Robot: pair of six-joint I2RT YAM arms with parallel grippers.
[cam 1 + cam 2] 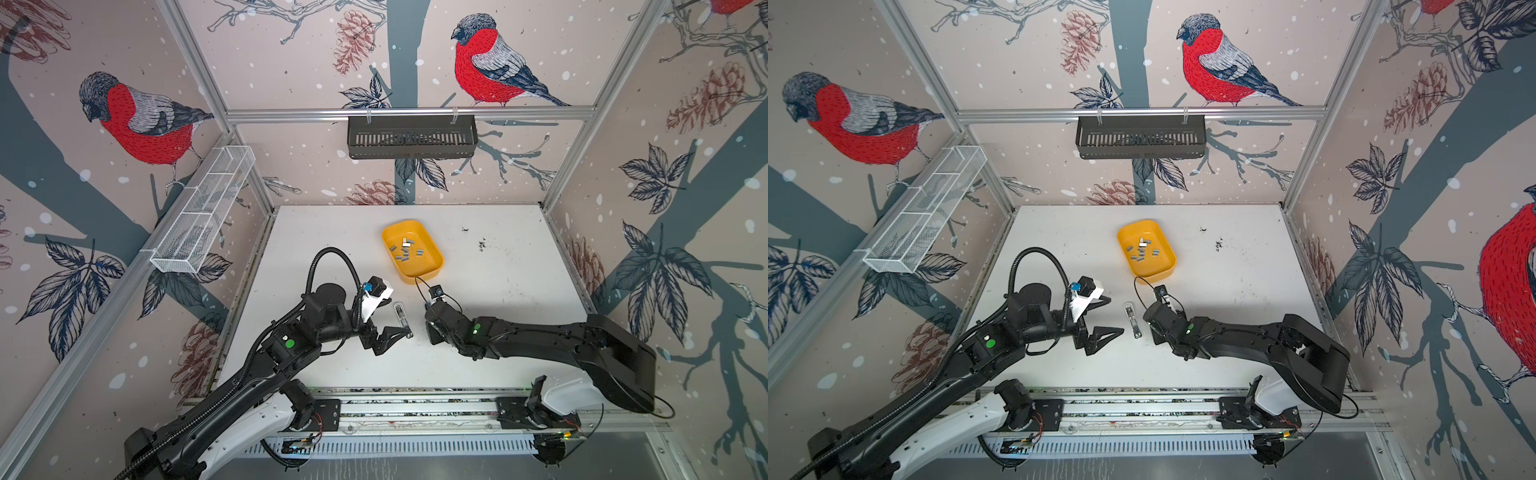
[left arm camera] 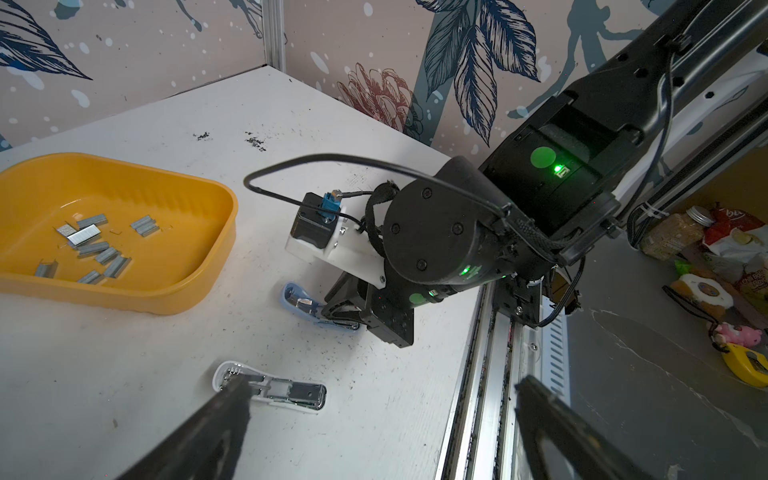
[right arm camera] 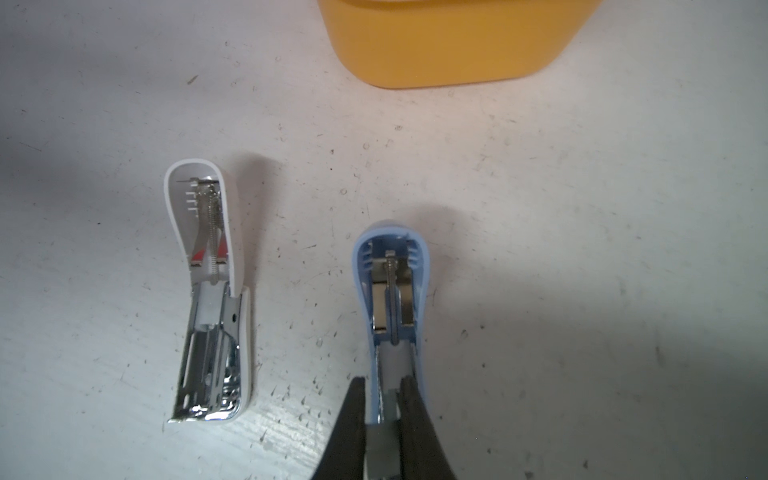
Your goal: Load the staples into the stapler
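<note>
The left arm reaches in from the near left corner, its forearm low and nearly level. The left claw [image 1: 1116, 314] points across toward the right edge with its jaws spread wide, holding nothing. The right arm comes from the near right corner, folds back toward the middle and tips its wrist down. The right claw [image 3: 382, 409] is pinched narrow on a small strip of staples, over the metal end of the blue stapler [image 3: 392, 299].

That stapler's long axis runs from near edge to far edge, and its opened cover points at the yellow tray [image 1: 422, 277]. It rests on the surface [image 1: 498, 291]. The white stapler [image 1: 402, 319] lies flat and opened out just beside it, between the two claws, roughly parallel. Its rounded cover faces the far edge and its chrome channel the near edge.

The other staples [image 1: 405, 248] lie scattered in the tray, just beyond the staplers toward the far edge.

The surface is white and scuffed, with dark specks toward the far right corner. The walls carry red-breasted birds and pine cones. A black basket [image 1: 411, 137] hangs on the far wall and a white mesh basket [image 1: 203, 208] on the left wall.
</note>
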